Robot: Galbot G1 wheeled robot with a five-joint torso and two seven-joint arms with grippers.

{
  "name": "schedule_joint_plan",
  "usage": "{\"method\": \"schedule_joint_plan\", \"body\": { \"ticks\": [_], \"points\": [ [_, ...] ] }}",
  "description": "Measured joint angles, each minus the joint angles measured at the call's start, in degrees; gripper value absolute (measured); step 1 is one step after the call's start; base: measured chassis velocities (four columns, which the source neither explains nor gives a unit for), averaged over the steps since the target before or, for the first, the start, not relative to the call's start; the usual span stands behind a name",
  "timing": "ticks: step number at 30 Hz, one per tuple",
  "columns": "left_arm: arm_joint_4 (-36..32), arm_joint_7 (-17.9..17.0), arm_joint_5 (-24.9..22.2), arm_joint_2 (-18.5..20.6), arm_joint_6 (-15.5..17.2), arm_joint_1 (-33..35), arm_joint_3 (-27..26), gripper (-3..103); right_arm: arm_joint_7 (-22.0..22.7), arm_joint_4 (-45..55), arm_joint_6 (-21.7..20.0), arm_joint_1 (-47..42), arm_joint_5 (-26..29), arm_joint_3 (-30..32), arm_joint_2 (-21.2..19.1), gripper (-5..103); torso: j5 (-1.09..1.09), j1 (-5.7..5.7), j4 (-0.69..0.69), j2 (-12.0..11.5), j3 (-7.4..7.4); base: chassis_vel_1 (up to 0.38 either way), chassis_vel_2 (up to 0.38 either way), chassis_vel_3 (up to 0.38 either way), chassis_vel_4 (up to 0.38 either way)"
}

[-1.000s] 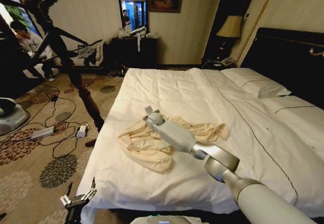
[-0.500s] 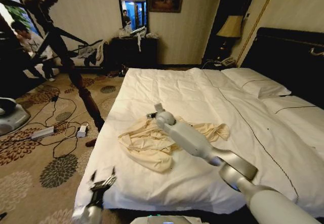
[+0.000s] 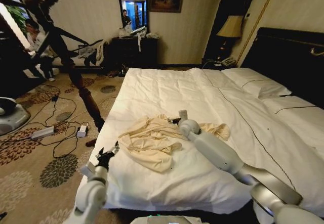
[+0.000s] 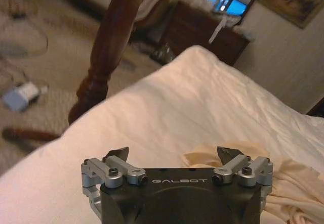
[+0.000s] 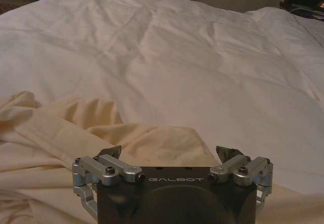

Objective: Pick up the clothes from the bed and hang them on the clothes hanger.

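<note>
Head view. The clothes (image 3: 152, 142) are lying crumpled on the bed (image 3: 202, 97), near its left edge and toward the foot, well apart from the pillows (image 3: 255, 85) at the black headboard (image 3: 288, 57). The right gripper (image 3: 178, 117) is hanging over the far right part of the shirt, its arm stretching across the duvet and covering part of the cloth; from here I cannot tell how its fingers are standing. The left gripper (image 3: 107, 154) is hovering at the bed's left edge, fingers spread, touching nothing. On the carpet to the left, a tall dark coat stand (image 3: 66, 57) is leaning across the floor, with cables (image 3: 61, 128) and a white adapter (image 3: 81, 131) beside it. A dark dresser (image 3: 134, 49) under a mirror (image 3: 132, 4) is standing against the far wall; a lamp (image 3: 230, 28) is sitting beside the headboard.

Against the picture a second ago: the right gripper has shifted rightward across the shirt, and the left gripper has moved forward and inward at the bed's left edge.

Left wrist view. The left gripper (image 4: 174, 155) is released, jaws wide apart, hovering over white duvet with the shirt's edge just beyond. The wooden post (image 4: 109, 47) is standing beside the bed; the background is blurring.

Right wrist view. The right gripper (image 5: 169, 153) is open, empty, poised just above cream folds (image 5: 76, 128); bare duvet is stretching beyond.
</note>
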Motion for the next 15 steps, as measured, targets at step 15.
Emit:
{"method": "schedule_joint_plan", "body": {
  "ticks": [15],
  "points": [
    [10.4,3.8,-11.0,2.4,5.1,-10.4,3.4,83,0.8,1.7,0.0,-1.2,1.6,2.2,-1.4,100,-0.01,0.0,0.01,0.0,0.0,0.0,0.0,0.0,0.0]
  ]
}}
